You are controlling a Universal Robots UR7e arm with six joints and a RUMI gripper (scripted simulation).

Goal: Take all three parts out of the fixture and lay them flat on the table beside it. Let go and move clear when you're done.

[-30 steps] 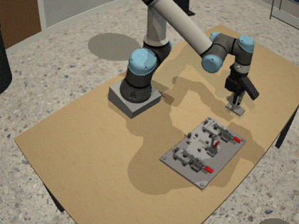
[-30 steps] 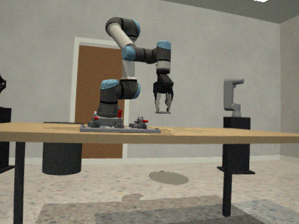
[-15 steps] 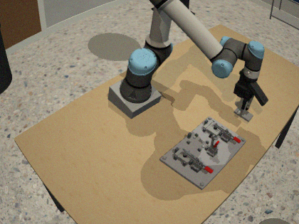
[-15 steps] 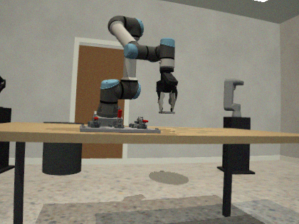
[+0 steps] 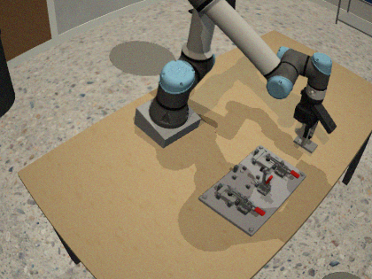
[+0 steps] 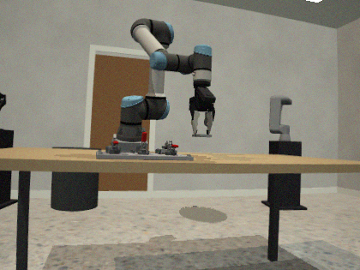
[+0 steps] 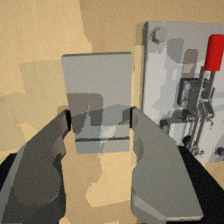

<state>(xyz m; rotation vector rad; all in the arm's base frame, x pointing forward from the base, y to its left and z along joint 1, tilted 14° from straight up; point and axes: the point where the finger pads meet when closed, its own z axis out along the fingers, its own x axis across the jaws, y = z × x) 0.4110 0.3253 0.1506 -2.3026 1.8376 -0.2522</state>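
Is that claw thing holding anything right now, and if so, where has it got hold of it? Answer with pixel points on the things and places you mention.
The gripper (image 5: 306, 137) (image 6: 202, 133) (image 7: 100, 109) holds a grey metal part (image 5: 311, 146) (image 6: 201, 135) (image 7: 102, 75), pinched by its two side edges.

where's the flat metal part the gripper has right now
The metal part is between the gripper's fingertips, held above the table; in the wrist view it lies just left of the clamp plate.

A brown door is set in a grey wall. A dark cylindrical bin is seen beyond the table. At right, a small grey arm is mounted on a black pedestal.
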